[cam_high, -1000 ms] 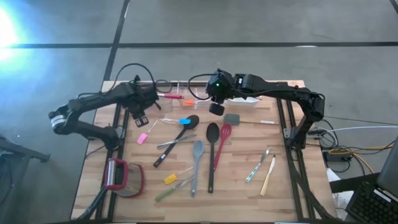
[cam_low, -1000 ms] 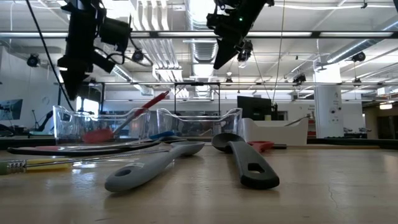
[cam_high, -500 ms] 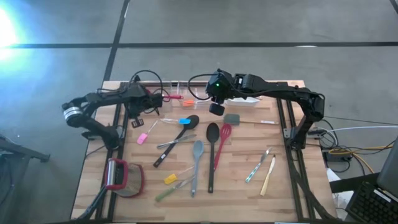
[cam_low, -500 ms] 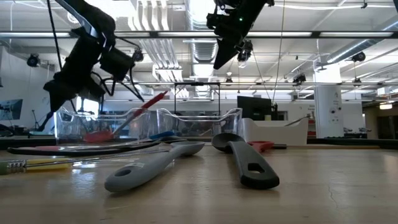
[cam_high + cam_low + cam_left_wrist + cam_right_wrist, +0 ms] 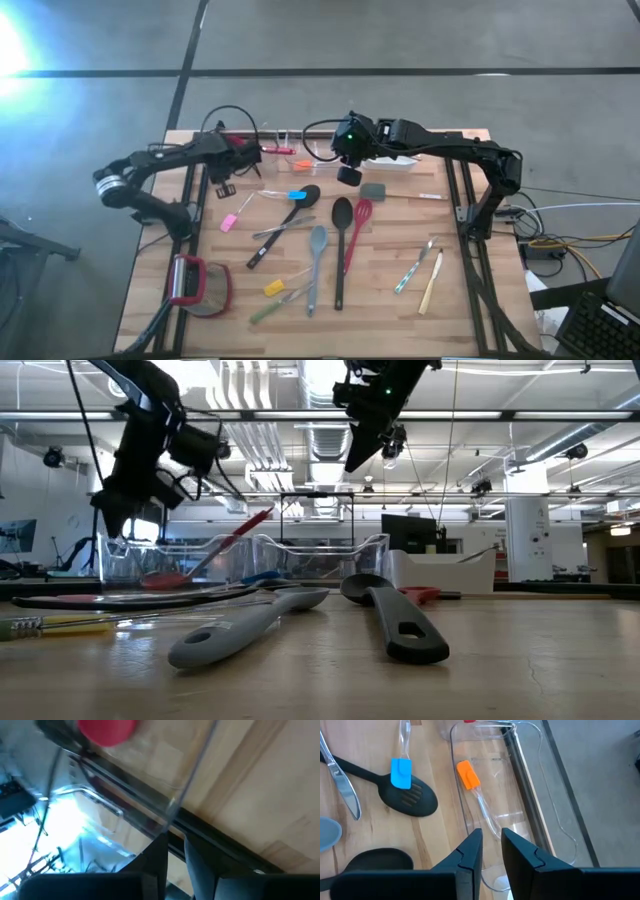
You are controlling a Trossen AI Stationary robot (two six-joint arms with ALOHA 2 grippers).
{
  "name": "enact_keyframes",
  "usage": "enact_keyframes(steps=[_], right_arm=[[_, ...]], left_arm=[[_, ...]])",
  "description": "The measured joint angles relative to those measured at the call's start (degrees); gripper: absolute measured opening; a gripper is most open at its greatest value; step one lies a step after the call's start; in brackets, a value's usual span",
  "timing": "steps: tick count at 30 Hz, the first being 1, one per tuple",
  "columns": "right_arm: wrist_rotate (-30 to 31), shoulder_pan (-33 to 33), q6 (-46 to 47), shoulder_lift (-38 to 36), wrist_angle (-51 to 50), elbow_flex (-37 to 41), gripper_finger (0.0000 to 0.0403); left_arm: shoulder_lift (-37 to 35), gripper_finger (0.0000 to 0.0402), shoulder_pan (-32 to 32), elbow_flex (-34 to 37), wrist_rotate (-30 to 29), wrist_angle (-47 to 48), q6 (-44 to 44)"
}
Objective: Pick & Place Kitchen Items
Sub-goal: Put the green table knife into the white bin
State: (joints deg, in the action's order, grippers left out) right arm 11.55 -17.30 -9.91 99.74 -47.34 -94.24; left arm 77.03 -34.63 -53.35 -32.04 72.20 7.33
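Where utensils scatter, wooden table (image 5: 460, 300), ceiling ducts (image 5: 330, 435) behind

Floor (image 5: 400, 40): grey, smooth, crossed by dark straight seams; bright glare at one edge.
Table (image 5: 460, 320): light wooden butcher-block top, planks running lengthwise.
Ceiling (image 5: 560, 400): open industrial type with exposed ducts, pipes and beams.
Lighting (image 5: 320, 375): bright overhead fixtures, strong glare.
Column (image 5: 527, 540): white, standing in the room beyond the table.
Cables (image 5: 570, 240): bundled on the floor beside the table.
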Motion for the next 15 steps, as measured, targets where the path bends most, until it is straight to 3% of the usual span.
enact_keyframes(steps=[11,15], right_arm=[[-0.02,0.07,1.65,0.00,-8.08,0.02,0.0063],[-0.07,0.20,4.47,-0.35,-14.86,0.10,0.0056]], left_arm=[[-17.46,0.0068,0.00,-3.00,-0.34,-2.09,-2.17],[-23.81,0.0067,0.00,-2.61,2.83,-6.40,-4.31]])
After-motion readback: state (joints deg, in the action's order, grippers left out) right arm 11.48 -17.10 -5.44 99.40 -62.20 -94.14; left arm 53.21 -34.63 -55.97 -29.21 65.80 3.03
